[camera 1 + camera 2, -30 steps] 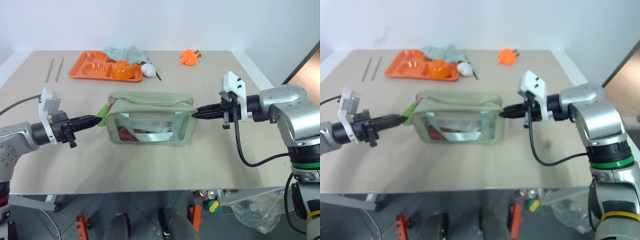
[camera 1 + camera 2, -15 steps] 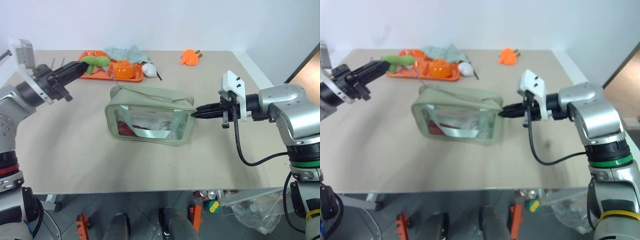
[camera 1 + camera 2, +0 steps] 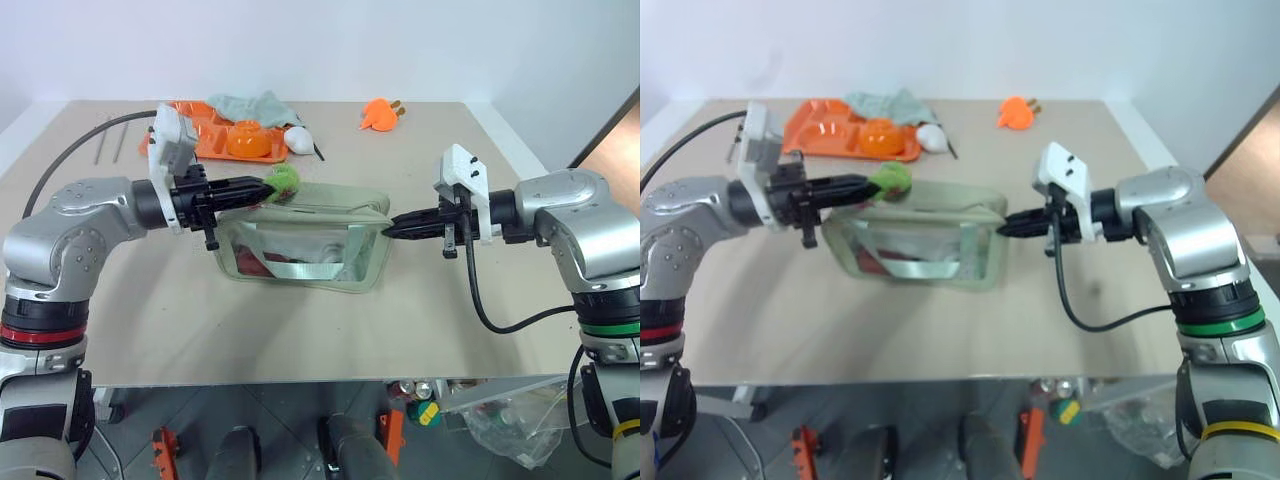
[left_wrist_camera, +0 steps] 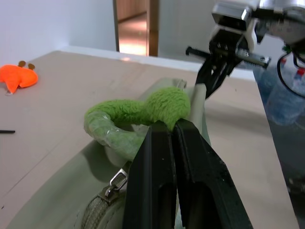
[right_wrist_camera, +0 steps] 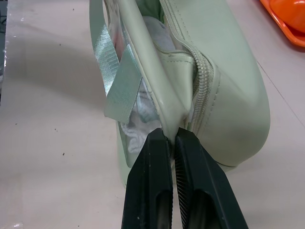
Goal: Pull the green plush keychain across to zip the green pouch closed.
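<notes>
Both grippers clamped, pouch stretched between them on the table.
My left gripper (image 3: pixel 262 187) pinches the green plush keychain (image 3: pixel 282 181) above the green pouch (image 3: pixel 300 240), near its left end. My right gripper (image 3: pixel 390 229) is closed tight on the fabric at the pouch's right end, level with the zipper.

The left tool (image 4: pixel 167 131) pinches the fuzzy lime-green ring keychain (image 4: pixel 138 114) just above the pale sage-green fabric pouch (image 4: pixel 62 200) (a metal zipper pull (image 4: pixel 116 179) shows below). Beyond, the right tool (image 4: pixel 207 81) clamps the pouch's far end, and an orange plush toy (image 4: pixel 16 76) lies on the beige bench (image 4: pixel 57 109).
</notes>
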Motion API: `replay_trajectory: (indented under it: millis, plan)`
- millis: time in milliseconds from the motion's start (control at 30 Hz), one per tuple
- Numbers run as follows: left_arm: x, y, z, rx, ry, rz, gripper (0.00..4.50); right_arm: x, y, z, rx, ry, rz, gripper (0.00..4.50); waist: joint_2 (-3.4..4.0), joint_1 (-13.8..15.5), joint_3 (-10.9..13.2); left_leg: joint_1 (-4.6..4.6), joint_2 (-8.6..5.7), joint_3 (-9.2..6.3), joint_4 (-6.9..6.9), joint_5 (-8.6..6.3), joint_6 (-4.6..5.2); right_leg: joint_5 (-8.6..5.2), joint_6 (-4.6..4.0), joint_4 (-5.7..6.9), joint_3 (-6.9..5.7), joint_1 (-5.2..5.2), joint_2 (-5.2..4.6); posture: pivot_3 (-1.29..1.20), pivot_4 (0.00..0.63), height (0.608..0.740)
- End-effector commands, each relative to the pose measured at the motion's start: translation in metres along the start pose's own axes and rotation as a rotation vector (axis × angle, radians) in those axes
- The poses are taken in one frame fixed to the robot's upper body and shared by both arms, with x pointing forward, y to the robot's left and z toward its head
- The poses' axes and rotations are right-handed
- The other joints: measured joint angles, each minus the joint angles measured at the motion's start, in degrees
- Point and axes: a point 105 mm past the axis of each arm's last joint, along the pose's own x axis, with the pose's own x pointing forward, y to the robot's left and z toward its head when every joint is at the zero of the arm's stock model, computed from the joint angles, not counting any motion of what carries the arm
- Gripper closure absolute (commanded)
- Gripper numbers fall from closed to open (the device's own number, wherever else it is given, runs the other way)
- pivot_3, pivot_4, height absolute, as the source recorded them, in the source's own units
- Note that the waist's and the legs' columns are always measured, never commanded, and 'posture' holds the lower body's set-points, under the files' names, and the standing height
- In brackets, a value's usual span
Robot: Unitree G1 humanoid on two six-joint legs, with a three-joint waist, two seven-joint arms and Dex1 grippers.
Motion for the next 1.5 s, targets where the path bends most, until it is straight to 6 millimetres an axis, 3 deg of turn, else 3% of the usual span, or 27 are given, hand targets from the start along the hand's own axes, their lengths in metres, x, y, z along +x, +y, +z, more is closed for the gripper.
replay_trajectory:
  millis: [33,67,233,267,300,400,600,700,767,867,967,1267,1500]
  plan:
    - [-0.001,0.002,0.015,0.069,-0.013,0.007,4.47,-0.009,-0.001,0.011,-0.042,-0.025,-0.030,4.50,0.00,0.02,0.00,0.00,0.00,0.00,0.00,0.00,0.00,0.00,0.00,0.00,0.00,0.00,0.00,0.00,0.150,0.740]
    - [-0.002,0.003,0.015,0.053,-0.016,0.013,3.81,-0.009,-0.001,0.011,-0.042,-0.025,-0.031,4.50,0.00,0.01,0.00,0.00,0.00,0.00,0.00,0.00,0.00,0.00,0.00,0.00,0.00,0.00,0.00,0.00,0.150,0.740]
    - [-0.008,0.014,0.027,0.052,-0.060,0.077,2.29,-0.007,-0.001,0.012,-0.042,-0.030,-0.031,4.50,0.00,-0.03,0.00,0.00,0.00,-0.01,0.01,0.00,0.00,0.00,0.00,0.00,-0.01,0.00,0.00,0.00,0.150,0.740]
    - [-0.009,0.014,0.028,0.055,-0.062,0.082,1.76,-0.007,-0.001,0.012,-0.042,-0.030,-0.030,4.50,0.00,-0.05,0.00,0.01,0.00,0.00,0.01,0.00,0.00,0.00,0.00,0.00,0.01,0.00,0.01,0.00,0.150,0.740]
    - [-0.014,0.012,0.030,0.053,-0.073,0.077,1.59,-0.007,-0.001,0.012,-0.044,-0.032,-0.029,4.50,0.00,-0.05,0.00,0.01,0.00,0.00,0.00,0.00,0.00,0.00,0.00,0.00,0.00,0.00,0.01,0.00,0.150,0.740]
    - [-0.027,0.010,0.031,0.030,-0.087,0.084,1.59,-0.006,-0.001,0.013,-0.047,-0.036,-0.026,4.50,0.00,-0.14,0.00,0.00,0.01,0.01,-0.01,0.00,0.00,0.00,0.00,0.00,0.01,-0.01,0.01,0.00,0.150,0.740]
    - [-0.071,0.032,0.040,-0.069,-0.193,0.247,1.59,-0.004,0.000,0.014,-0.049,-0.040,-0.018,4.50,0.00,-0.12,0.00,0.00,0.02,-0.03,0.01,0.00,0.01,-0.01,-0.01,0.00,-0.05,-0.01,0.01,0.00,0.150,0.740]
    - [-0.100,0.043,0.023,-0.123,-0.146,0.363,1.59,-0.003,0.000,0.013,-0.048,-0.042,-0.016,4.50,0.01,-0.36,0.00,0.02,0.02,0.01,0.02,0.00,0.01,0.00,0.00,0.00,-0.01,-0.01,0.00,0.00,0.150,0.740]
    - [-0.108,0.037,0.001,-0.129,-0.043,0.375,1.59,-0.002,0.000,0.013,-0.048,-0.044,-0.012,4.50,0.01,-0.65,0.00,0.03,0.02,0.01,-0.01,0.00,0.01,-0.02,-0.02,0.01,-0.01,-0.01,0.00,0.00,0.150,0.740]
    - [-0.107,0.022,-0.030,-0.144,0.101,0.332,1.59,-0.002,0.000,0.014,-0.048,-0.046,-0.007,4.50,0.00,-0.83,0.00,0.02,0.02,0.00,-0.07,-0.01,0.00,-0.06,-0.05,0.00,-0.03,-0.03,-0.03,0.00,0.150,0.740]
    - [-0.101,0.015,-0.042,-0.152,0.143,0.312,1.59,0.000,0.000,0.014,-0.048,-0.047,-0.004,4.50,-0.05,-0.72,-0.02,-0.06,0.02,-0.06,-0.02,0.00,0.00,-0.10,-0.10,-0.01,-0.13,-0.03,-0.06,0.00,0.150,0.740]
    - [-0.078,0.009,-0.030,-0.152,0.060,0.225,1.59,0.001,0.001,0.014,-0.048,-0.048,0.002,4.50,-0.04,-0.85,-0.01,0.01,0.03,0.00,0.00,0.00,0.00,-0.01,-0.07,0.00,-0.08,-0.02,-0.03,0.00,0.150,0.740]
    - [-0.068,0.008,-0.038,-0.181,0.072,0.190,1.59,-0.001,0.001,0.013,-0.043,-0.045,-0.005,4.50,-0.04,-0.86,-0.01,0.01,0.02,-0.01,-0.04,0.00,0.00,-0.03,-0.07,0.00,-0.07,-0.02,-0.03,0.00,0.150,0.740]
